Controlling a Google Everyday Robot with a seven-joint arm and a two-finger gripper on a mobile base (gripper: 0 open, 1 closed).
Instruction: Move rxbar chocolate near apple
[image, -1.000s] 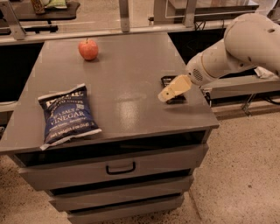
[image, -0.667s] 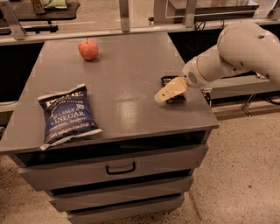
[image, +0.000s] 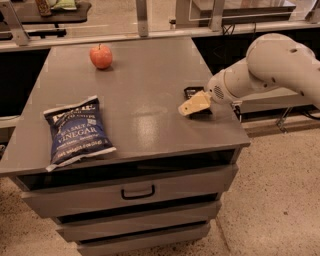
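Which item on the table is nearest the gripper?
The rxbar chocolate, the small black bar right at the gripper; the apple and chip bag lie well away from it.

Grey cabinet top (image: 150, 75) — apple (image: 101, 56) at back, chip bag (image: 77, 132) front-left, rxbar chocolate (image: 191, 92) seemingly beneath pincer (image: 186, 108)

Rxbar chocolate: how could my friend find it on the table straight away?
Look at the grey table, near its right edge, where the robot's gripper is. The rxbar chocolate lies partly hidden under it: small, flat and black, unlike the round red apple or big blue chip bag.
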